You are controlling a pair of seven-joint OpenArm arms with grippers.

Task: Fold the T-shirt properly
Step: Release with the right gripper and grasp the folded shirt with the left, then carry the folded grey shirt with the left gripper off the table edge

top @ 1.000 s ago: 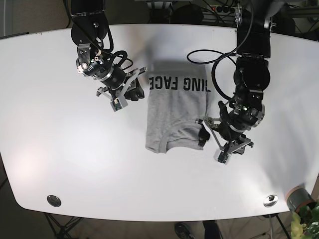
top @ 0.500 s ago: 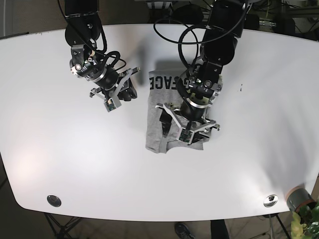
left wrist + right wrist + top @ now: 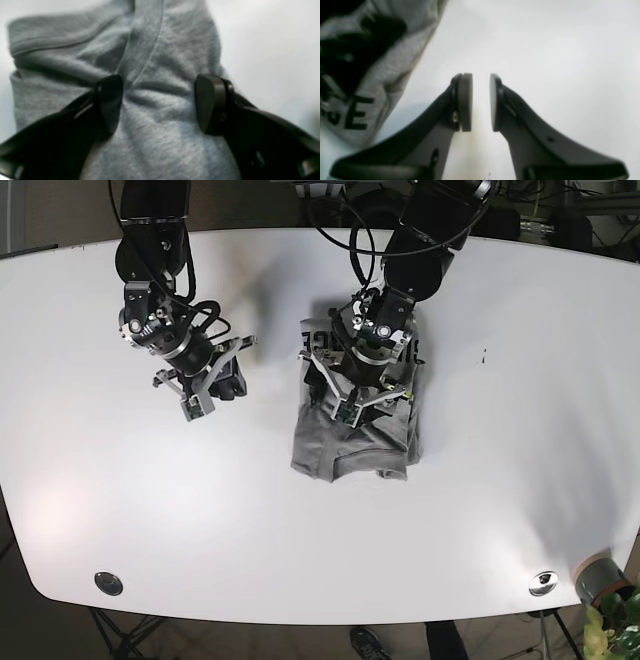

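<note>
The left gripper [image 3: 352, 395] has moved from the shirt's [image 3: 385, 445] edge to over its middle, fingers spread, cloth between them. The right gripper [image 3: 222, 380], fingers slightly apart, has retreated from the shirt on the table [image 3: 500, 510]; the fold is unchanged.

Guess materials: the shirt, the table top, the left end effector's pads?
T-shirt: looks like heathered grey knit, probably cotton jersey; fuzzy weave and soft wrinkles. Table: smooth white, faintly glossy, likely laminate; substrate unclear. Left end effector pads: matte black, plastic or rubber, can't tell which.
</note>
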